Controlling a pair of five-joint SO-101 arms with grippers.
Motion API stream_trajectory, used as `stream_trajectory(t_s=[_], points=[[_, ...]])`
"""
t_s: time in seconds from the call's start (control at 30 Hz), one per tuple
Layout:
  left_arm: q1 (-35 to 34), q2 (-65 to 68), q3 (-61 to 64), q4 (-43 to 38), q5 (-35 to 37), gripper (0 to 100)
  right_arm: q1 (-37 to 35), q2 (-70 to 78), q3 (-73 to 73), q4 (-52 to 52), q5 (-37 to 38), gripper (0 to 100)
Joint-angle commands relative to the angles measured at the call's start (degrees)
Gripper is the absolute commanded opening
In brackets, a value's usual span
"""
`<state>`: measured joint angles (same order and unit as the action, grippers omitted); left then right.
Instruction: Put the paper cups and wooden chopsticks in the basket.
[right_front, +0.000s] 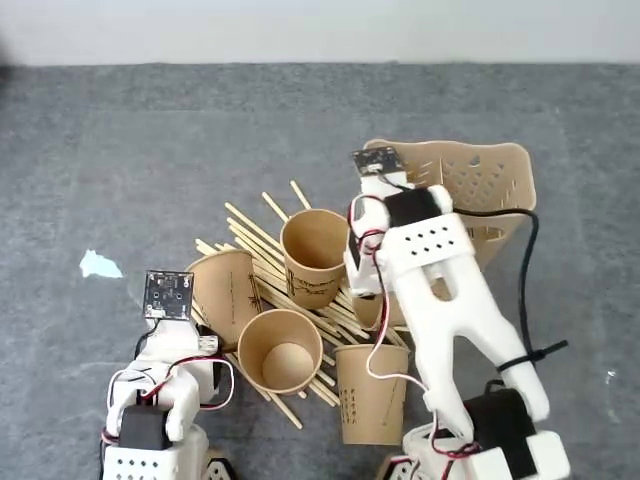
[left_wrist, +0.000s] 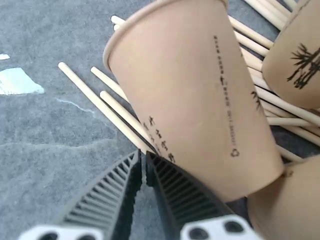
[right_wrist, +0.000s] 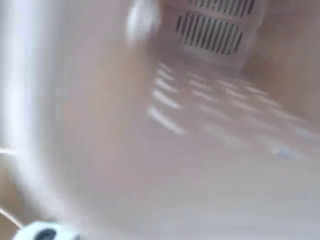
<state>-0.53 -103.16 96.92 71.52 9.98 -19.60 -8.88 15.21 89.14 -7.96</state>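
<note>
Several brown paper cups lie over a heap of wooden chopsticks (right_front: 250, 232) in the middle of the table. One cup (right_front: 228, 292) lies on its side, one (right_front: 314, 256) stands behind it, one (right_front: 280, 350) shows its open mouth, and one (right_front: 372, 392) is in front. My left gripper (left_wrist: 143, 159) is shut, its tips at the table beside the lying cup (left_wrist: 195, 95) and touching the ends of chopsticks (left_wrist: 120, 112). My right gripper (right_front: 373, 190) is at the near-left rim of the beige slotted basket (right_front: 490, 180), whose inside wall (right_wrist: 215, 30) it faces closely.
A pale blue scrap (right_front: 100, 265) lies on the grey mat to the left. The right arm's black cable (right_front: 524, 290) loops beside the basket. Another cup (right_front: 368, 308) sits partly under the right arm. Open mat stretches to the far left and behind.
</note>
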Motion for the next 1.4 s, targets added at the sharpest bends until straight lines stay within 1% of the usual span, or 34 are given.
stream_trajectory(t_s=[0.0, 0.07, 0.2, 0.23, 0.33, 0.5, 0.7, 0.87, 1.03, 1.17, 1.37], points=[[0.0, -0.62, -0.4, 0.35, 0.18, 1, 2.51, -0.13, -0.35, -0.84, 2.64, 23.2], [0.0, -0.62, -0.4, 0.35, 0.18, 1, 3.82, -0.48, -0.35, -0.92, 3.52, 18.1], [0.0, -0.62, -0.4, 0.35, 0.18, 1, 4.97, -0.57, -0.35, -0.66, 5.71, 4.5], [0.0, -0.62, -0.4, 0.35, 0.18, 1, 4.97, -0.57, -0.35, -0.57, 5.98, 2.9], [0.0, -0.62, -0.4, 0.35, 0.18, 1, 4.79, -1.89, -0.35, -0.31, 6.51, 2.7], [0.0, -0.62, -0.4, 0.35, 0.18, 1, 4.7, -8.04, -0.35, 0.22, 10.11, 2.1], [0.0, -0.62, -0.4, 0.35, 0.18, 1, 4.09, -16.22, -0.35, 3.82, 12.57, 2.0], [0.0, -0.62, -0.4, 0.35, 0.18, 1, 2.51, -22.02, -0.44, 7.25, 12.92, 2.0], [0.0, -0.62, -0.4, 0.35, 0.18, 1, 2.68, -26.95, -0.79, 7.34, 13.19, 0.8], [0.0, -0.62, -0.4, 0.35, 0.18, 1, 2.68, -33.27, -0.97, 7.34, 16.7, 0.8], [0.0, -0.62, -0.4, 0.35, 0.18, 1, 2.68, -42.42, -6.95, 7.34, 17.41, 0.8]])
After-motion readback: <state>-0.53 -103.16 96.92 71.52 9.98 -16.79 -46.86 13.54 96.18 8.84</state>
